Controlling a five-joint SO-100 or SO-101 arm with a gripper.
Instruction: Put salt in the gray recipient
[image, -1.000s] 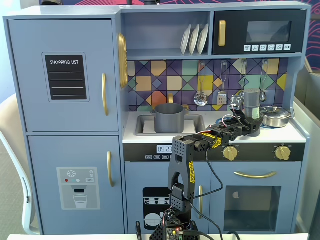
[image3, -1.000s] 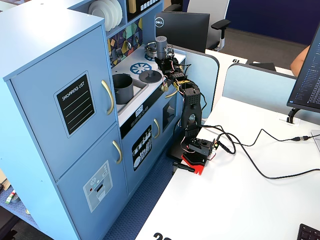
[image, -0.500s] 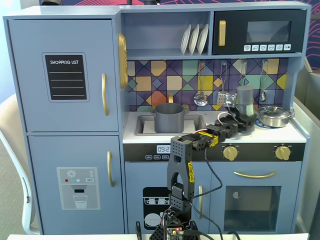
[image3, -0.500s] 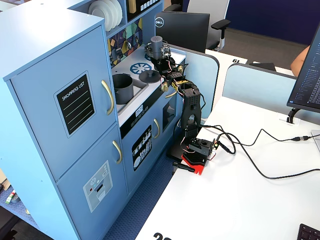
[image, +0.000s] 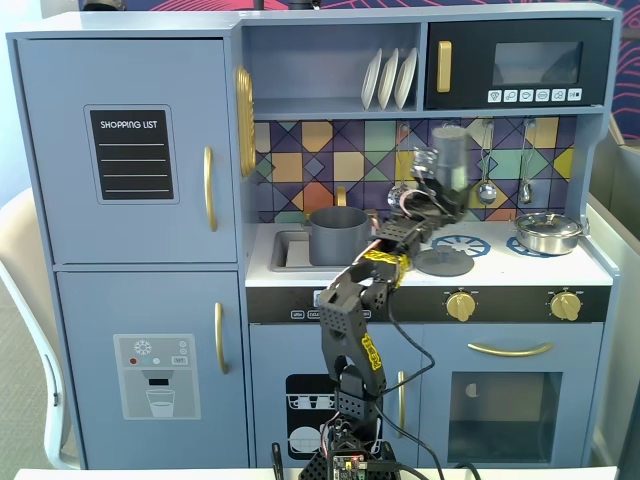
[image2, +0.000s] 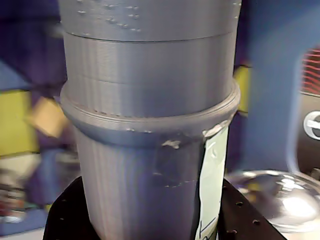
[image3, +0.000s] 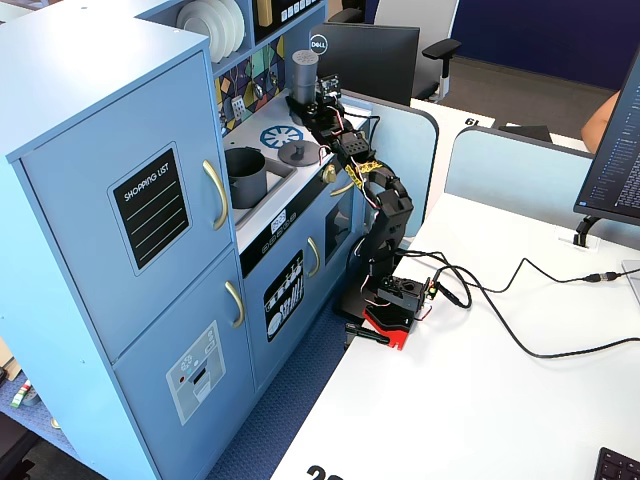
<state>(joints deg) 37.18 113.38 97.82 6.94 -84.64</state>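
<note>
— Salt first: how will that tall slim gray cylindrical shaker (image: 450, 153) with the pale green label handle?

— Rigid and light by the look of it, ridged like printed plastic in the wrist view (image2: 150, 125), so not very slippery. But it is tall and top-heavy. The hold should stay low on the body, under the raised collar, where the pincer (image: 437, 196) grips it now, closed around its lower half.

— And where is it?

— Held upright in the air above the white worktop (image: 300, 272). The matte dark gray cylindrical pot (image: 337, 236), with rim and side handles, sits in the sink down and to the left of the pincer in a fixed view, well apart. A flat gray round lid (image: 443, 262) lies just below the pincer, and a shiny steel lidded pan (image: 548, 232) stands to its right.

— What differs from half a second ago?

— The shaker was lower and farther right, near the steel pan. It has risen and moved left toward the pot, and the arm has swung with it.
</note>
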